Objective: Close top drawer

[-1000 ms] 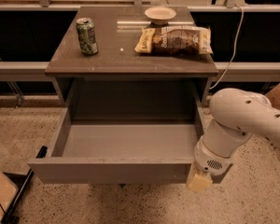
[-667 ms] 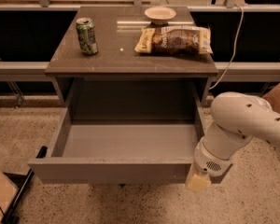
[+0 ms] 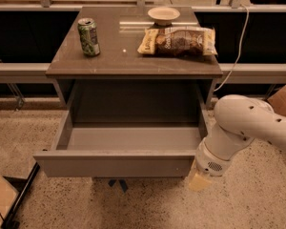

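The top drawer [image 3: 117,165] is a wide, shallow grey box, pulled far out from under the cabinet's tabletop [image 3: 133,63]. Its inside is empty. Its plain front panel faces the camera, low in the view. My gripper [image 3: 199,180] hangs at the end of the white arm [image 3: 243,128], just beside the right end of the drawer's front panel and well above the floor. Only its tan tip shows below the wrist. I cannot tell whether it touches the panel.
On the tabletop stand a green can [image 3: 88,36] at the left, a chip bag [image 3: 178,41] at the right and a small bowl [image 3: 163,15] at the back. A cardboard box [image 3: 282,101] is at the far right. A cable [image 3: 236,46] hangs behind the cabinet.
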